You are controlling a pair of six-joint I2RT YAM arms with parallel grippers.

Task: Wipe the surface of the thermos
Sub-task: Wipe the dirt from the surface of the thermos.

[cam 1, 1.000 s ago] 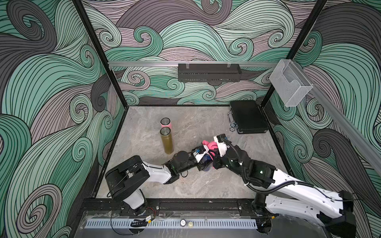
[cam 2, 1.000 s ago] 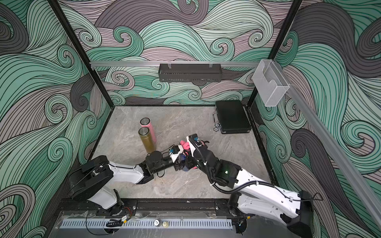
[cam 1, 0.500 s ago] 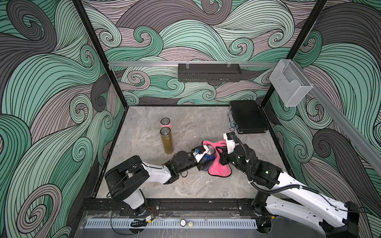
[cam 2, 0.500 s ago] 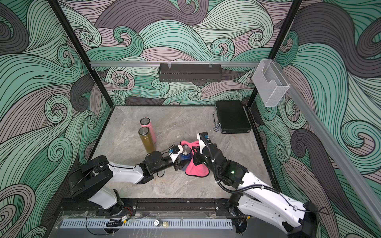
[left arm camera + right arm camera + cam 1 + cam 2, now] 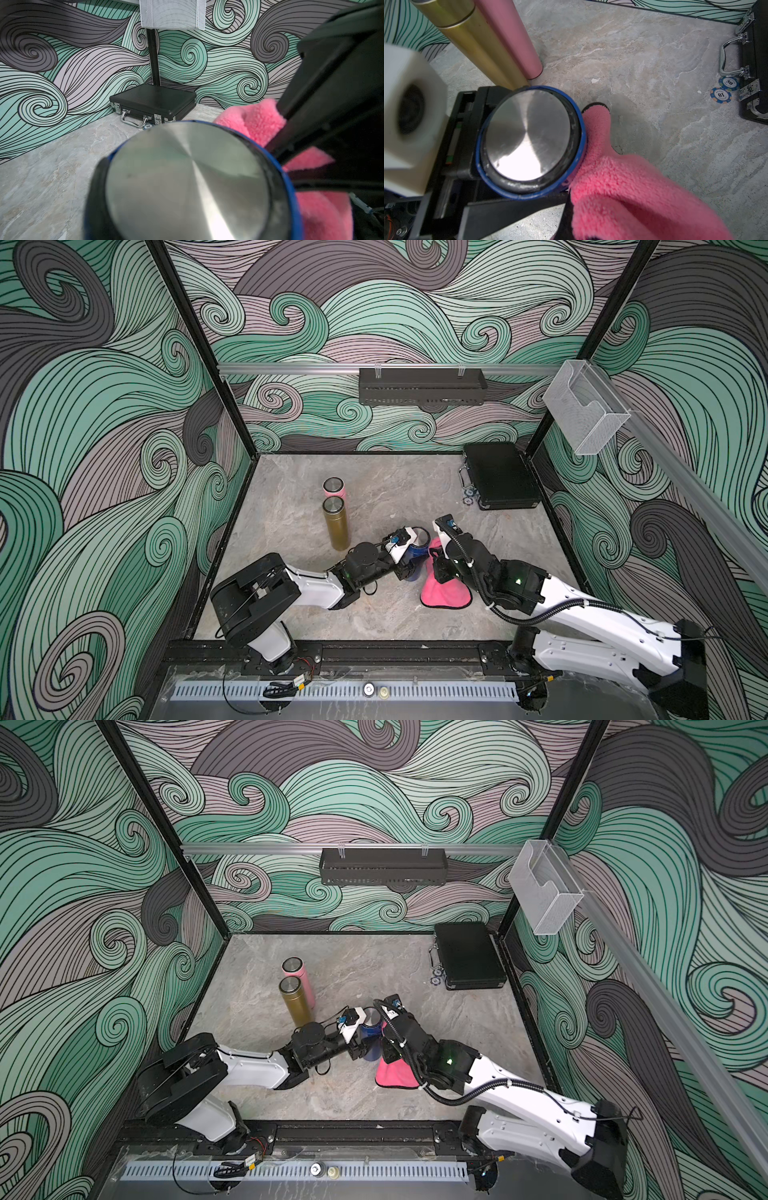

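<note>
1. Because the blue thermos (image 5: 419, 546) stands upright near the front middle of the marble table (image 5: 374, 485), its long axis is vertical; the wipe, I judge, should run up and down its wall.
2. The left gripper (image 5: 412, 566) is clamped on the thermos body, steadying it.
3. The right gripper (image 5: 437, 566) is closed on the pink cloth (image 5: 444, 597). The thermos lies just to its left, touching the cloth.
4. No brand shows on the thermos. Two poker chips (image 5: 720, 95) beside the black case (image 5: 498, 477) read "10" and "50".
</note>
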